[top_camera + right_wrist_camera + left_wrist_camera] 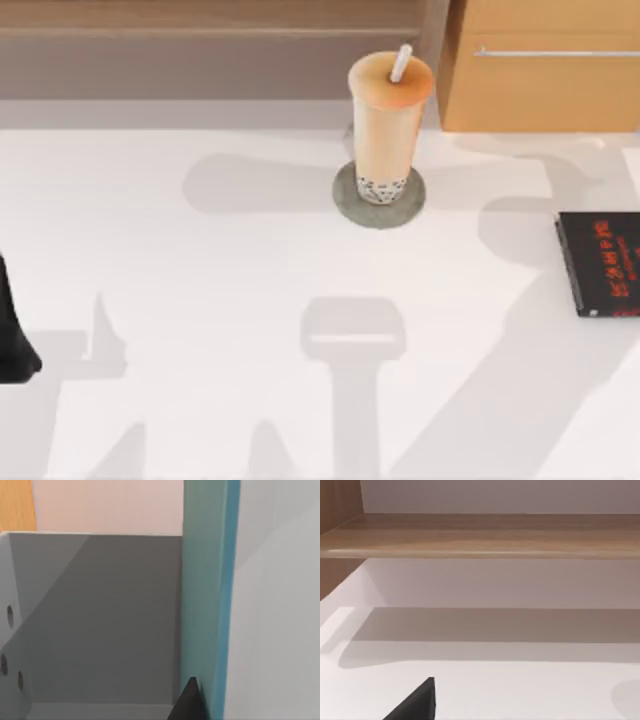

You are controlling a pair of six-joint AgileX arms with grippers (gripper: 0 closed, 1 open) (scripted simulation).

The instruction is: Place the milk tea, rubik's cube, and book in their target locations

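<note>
A white table (pixel 200 300) seen from above. The milk tea (pixel 388 125) stands upright on a grey round coaster (pixel 345 195) at the far middle of the table, its white straw (pixel 401 62) poking from the sealed top. A black book with red lettering (pixel 603 262) lies flat at the right edge. Part of the left arm (pixel 12 340) shows at the left edge; whether its fingers are parted or closed cannot be told. In the right wrist view, the teal-blue book (pixel 205 605) stands on edge with a dark fingertip (pixel 189 702) against it; the grip there cannot be told either
</note>
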